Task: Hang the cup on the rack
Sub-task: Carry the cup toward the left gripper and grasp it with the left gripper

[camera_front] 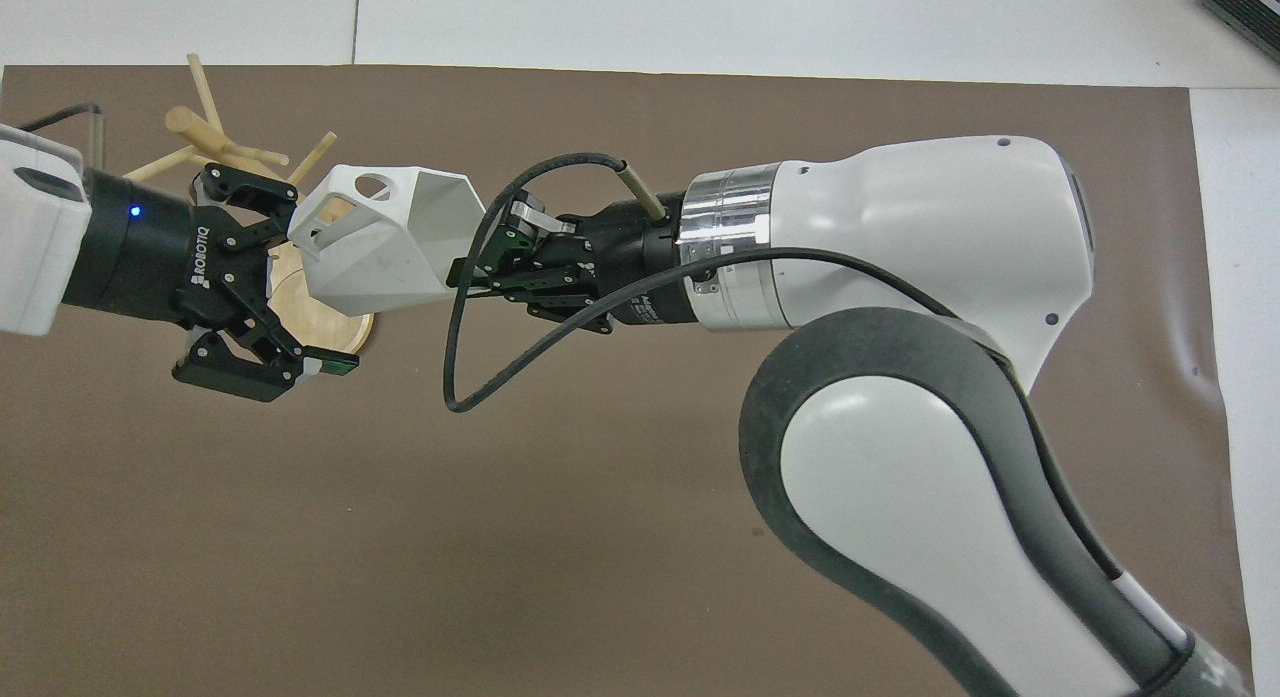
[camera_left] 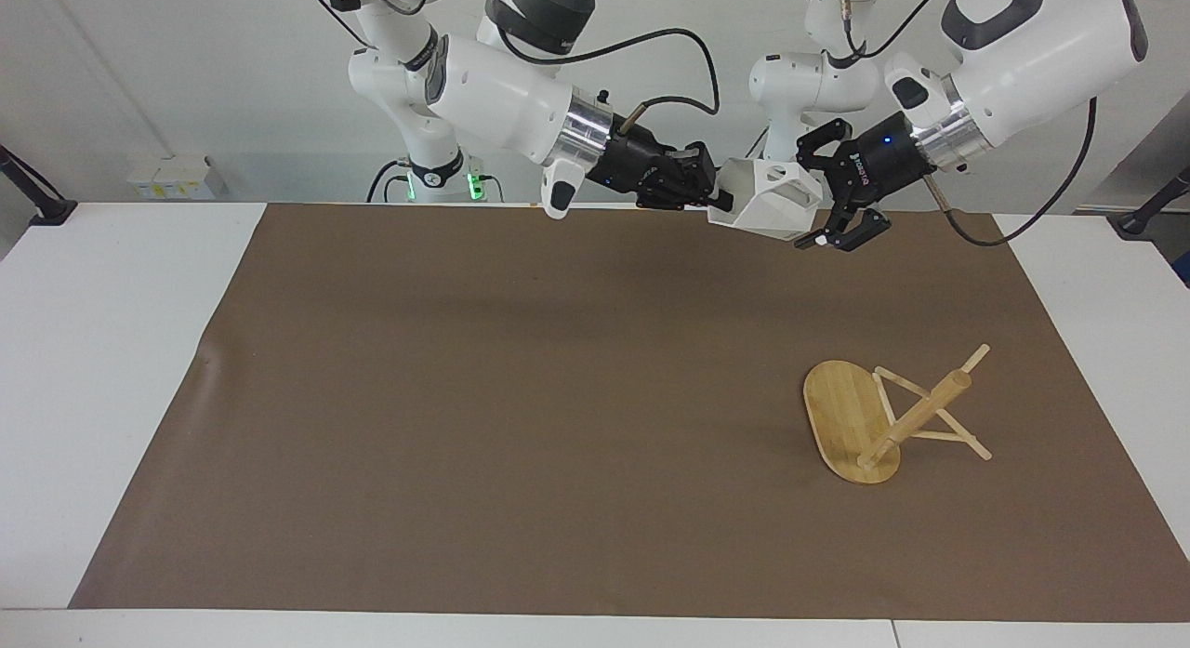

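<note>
Cup [camera_left: 764, 198] is held in the air over the brown mat [camera_left: 521, 397] by the clamped right gripper [camera_left: 718, 200]; left gripper [camera_left: 830, 202] is spread wide around its handle end. Rack [camera_left: 888, 416] stands well apart.

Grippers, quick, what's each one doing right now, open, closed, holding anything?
Right gripper: shut on the cup, held up in the air.
Left gripper: open, fingers spread around the cup's handle end, gripping nothing.
</note>
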Controlling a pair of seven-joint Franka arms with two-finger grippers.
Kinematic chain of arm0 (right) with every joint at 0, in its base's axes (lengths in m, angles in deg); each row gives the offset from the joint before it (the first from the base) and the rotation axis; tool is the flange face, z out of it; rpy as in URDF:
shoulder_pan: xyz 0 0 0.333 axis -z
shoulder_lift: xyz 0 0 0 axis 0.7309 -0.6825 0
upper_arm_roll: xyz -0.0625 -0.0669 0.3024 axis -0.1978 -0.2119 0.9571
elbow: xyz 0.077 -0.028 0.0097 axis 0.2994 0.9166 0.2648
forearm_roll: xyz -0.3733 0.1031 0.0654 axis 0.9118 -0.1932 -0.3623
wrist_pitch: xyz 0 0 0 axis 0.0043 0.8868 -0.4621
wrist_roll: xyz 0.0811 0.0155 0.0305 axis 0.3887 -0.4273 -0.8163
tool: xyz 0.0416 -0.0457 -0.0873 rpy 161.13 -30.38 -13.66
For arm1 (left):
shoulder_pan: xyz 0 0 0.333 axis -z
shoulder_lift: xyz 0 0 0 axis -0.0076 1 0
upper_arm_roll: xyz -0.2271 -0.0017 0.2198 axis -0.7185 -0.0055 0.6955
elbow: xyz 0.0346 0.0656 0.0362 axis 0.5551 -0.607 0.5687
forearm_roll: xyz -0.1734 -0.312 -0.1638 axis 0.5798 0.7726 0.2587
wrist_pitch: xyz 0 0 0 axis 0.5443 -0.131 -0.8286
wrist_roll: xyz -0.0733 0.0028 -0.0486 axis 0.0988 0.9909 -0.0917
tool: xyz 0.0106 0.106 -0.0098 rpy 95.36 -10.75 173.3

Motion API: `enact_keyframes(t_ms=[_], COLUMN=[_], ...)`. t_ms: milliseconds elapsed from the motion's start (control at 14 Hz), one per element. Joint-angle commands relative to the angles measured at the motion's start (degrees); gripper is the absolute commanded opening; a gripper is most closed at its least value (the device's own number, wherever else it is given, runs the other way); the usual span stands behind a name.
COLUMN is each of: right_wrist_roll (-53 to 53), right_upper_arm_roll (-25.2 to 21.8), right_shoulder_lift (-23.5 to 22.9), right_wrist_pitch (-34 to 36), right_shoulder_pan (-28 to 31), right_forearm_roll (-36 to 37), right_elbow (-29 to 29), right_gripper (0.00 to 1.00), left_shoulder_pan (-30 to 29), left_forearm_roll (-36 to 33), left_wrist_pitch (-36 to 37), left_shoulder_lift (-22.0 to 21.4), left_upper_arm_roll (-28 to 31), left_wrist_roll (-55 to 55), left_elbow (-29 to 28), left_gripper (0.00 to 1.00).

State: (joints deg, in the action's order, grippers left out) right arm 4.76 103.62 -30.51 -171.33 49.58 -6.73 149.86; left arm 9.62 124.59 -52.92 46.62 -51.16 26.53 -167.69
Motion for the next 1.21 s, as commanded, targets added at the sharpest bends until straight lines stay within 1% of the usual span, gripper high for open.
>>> enact_keyframes(t_ms=[0, 285, 712, 926, 1139], right_wrist_roll=[0.87, 0.87, 0.87, 0.87, 0.96], right_upper_arm_roll=[0.96, 0.96, 0.96, 0.96, 0.96], right_shoulder_lift=[-0.05, -0.05, -0.13, -0.13, -0.13], right_wrist_pitch=[-1.20, -0.58, 0.21, 0.21, 0.30], right_shoulder_pan=[0.55, 0.55, 0.64, 0.64, 0.64], right_forearm_roll=[-1.71, -1.71, -1.71, -1.71, -1.71], right_elbow=[0.26, 0.26, 0.17, 0.17, 0.17], right_gripper=[0.00, 0.00, 0.00, 0.00, 0.00], left_shoulder_pan=[-0.92, -1.79, -1.18, -1.09, -1.09], left_forearm_roll=[1.31, 4.12, 5.26, 7.28, 7.81], left_wrist_pitch=[1.71, 1.71, 1.54, 1.10, 1.10], left_shoulder_lift=[0.90, 0.72, 0.19, -0.68, -0.77], left_upper_arm_roll=[-0.20, -0.20, -0.20, -0.37, -0.73], left_wrist_roll=[1.24, 1.24, 0.97, 0.71, -0.08], left_elbow=[1.55, 1.55, 0.23, -0.82, -0.83], left_gripper=[1.00, 1.00, 1.00, 1.00, 1.00])
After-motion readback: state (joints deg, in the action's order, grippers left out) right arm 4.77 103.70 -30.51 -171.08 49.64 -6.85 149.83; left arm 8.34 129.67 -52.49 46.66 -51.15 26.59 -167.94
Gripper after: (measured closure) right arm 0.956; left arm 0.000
